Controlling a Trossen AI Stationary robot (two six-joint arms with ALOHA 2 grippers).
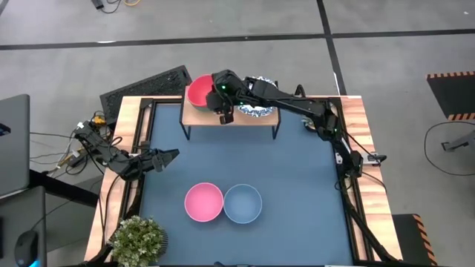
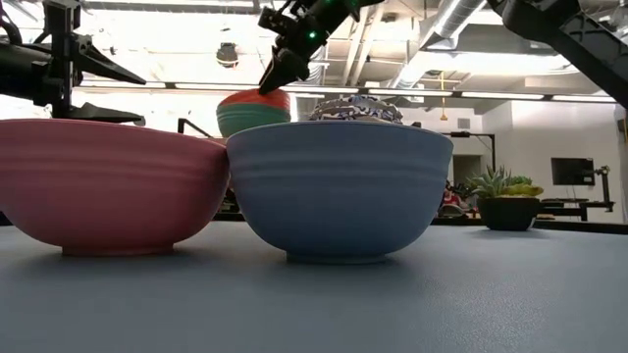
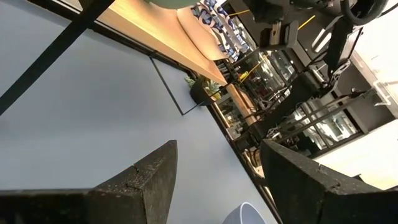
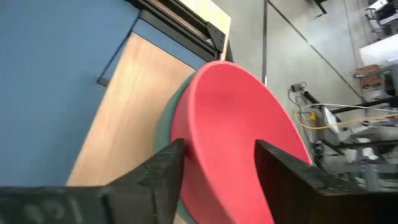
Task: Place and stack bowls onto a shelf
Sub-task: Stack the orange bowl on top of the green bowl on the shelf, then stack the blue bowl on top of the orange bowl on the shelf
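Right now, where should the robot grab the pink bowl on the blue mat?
Probably the pink bowl by its rim on the left, from above, one finger inside and one outside. It sits upright and open, and the light blue bowl touches its right side. The left gripper is open nearby.

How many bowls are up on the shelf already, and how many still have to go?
On the shelf: a patterned white bowl and a green bowl. The right gripper is nesting the red bowl into the green one. The pink bowl and blue bowl wait on the mat.
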